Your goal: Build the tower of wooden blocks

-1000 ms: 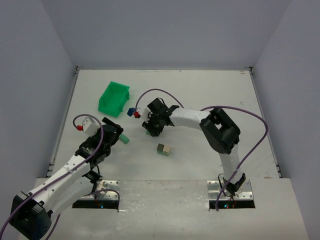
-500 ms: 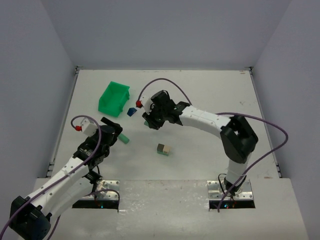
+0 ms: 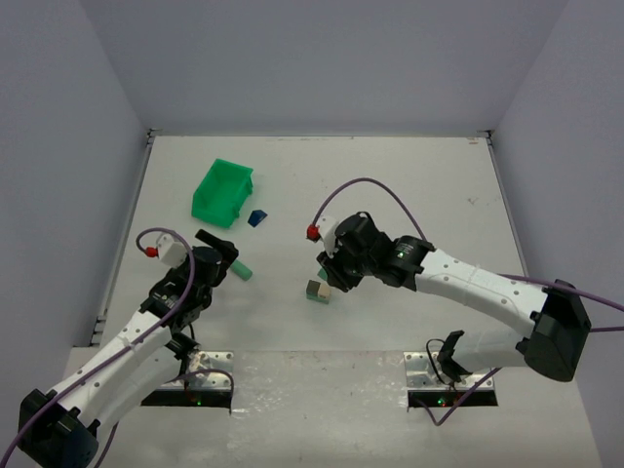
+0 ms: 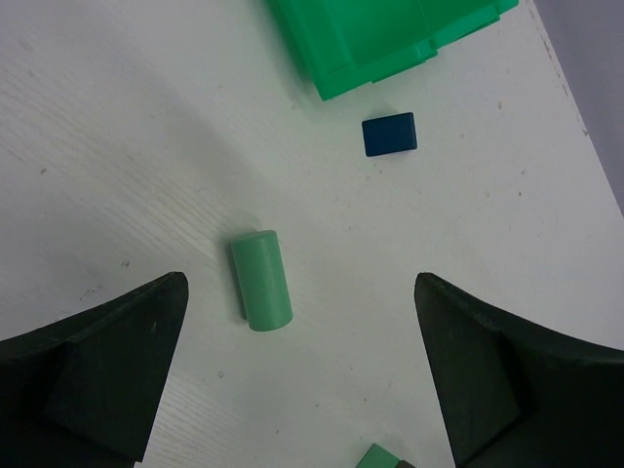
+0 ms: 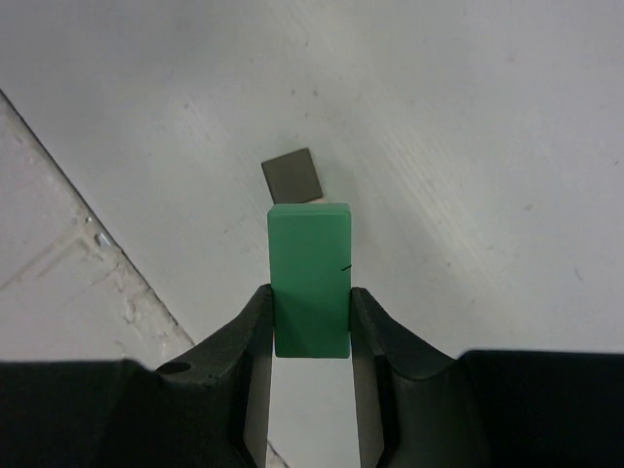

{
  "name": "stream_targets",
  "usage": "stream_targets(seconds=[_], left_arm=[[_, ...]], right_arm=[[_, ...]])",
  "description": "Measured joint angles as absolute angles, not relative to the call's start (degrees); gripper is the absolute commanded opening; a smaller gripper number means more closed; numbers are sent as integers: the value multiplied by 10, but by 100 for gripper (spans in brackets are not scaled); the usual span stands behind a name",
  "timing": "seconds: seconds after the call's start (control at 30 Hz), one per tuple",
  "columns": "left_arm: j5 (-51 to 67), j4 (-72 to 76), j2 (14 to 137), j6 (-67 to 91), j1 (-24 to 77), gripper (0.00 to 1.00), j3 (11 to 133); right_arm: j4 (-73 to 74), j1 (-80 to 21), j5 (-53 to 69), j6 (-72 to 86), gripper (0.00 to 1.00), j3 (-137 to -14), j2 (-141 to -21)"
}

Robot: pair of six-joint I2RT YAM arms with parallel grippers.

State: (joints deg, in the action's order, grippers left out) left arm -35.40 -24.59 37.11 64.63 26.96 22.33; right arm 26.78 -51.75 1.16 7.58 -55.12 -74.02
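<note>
No tower stands in view; the blocks lie apart. My right gripper [image 5: 312, 322] is shut on a green rectangular block [image 5: 310, 278] and holds it above the table, just over a small grey-topped block [image 5: 292, 175]. In the top view this gripper [image 3: 330, 273] hovers beside that small block [image 3: 317, 290], which shows green at its side. A pale green cylinder [image 4: 261, 280] lies on its side between and ahead of the fingers of my open, empty left gripper [image 4: 302, 370]. A dark blue piece [image 4: 389, 134] lies farther off, near the bin. In the top view the cylinder [image 3: 241, 270] lies just right of the left gripper [image 3: 224, 259].
A bright green plastic bin [image 3: 222, 192] stands at the back left, with the dark blue piece [image 3: 256, 218] at its right front corner. Grey walls close off the table's left, back and right sides. Both arm bases sit at the near edge.
</note>
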Motion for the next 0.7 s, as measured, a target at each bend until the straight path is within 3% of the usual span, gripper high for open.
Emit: stream_targets(seconds=[0.7], left_arm=[[-336,-229,376,628,270,100,216]], right_arm=[[243,-564,-25,77,15,-528,-841]])
